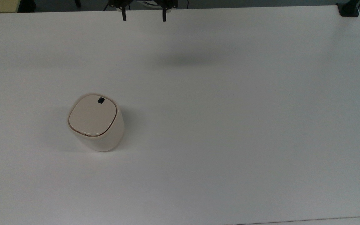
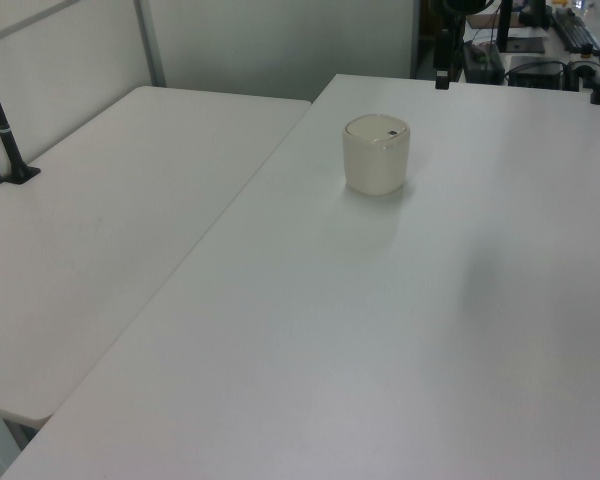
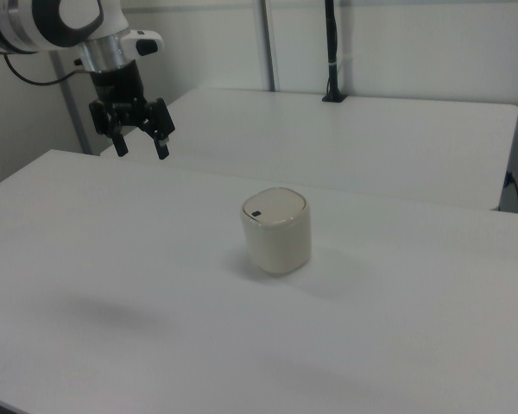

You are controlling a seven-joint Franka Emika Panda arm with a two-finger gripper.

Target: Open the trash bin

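**Bin shut, arm well away**

The trash bin (image 1: 95, 123) stands upright on the white worktop (image 1: 230, 125), toward the top view's left, its lid (image 1: 92, 115) flat and closed, black button (image 1: 101, 100) at the lid's far edge. The gripper (image 3: 141, 144) hangs well apart above the worktop's edge, fingers (image 3: 162, 148) spread and holding nothing.

No text, label, brand, number or sign could be read anywhere. The trash bin (image 1: 95, 125) carried only a plain black button (image 1: 100, 100) on its lid, and the white worktop (image 1: 230, 125) bore no markings.
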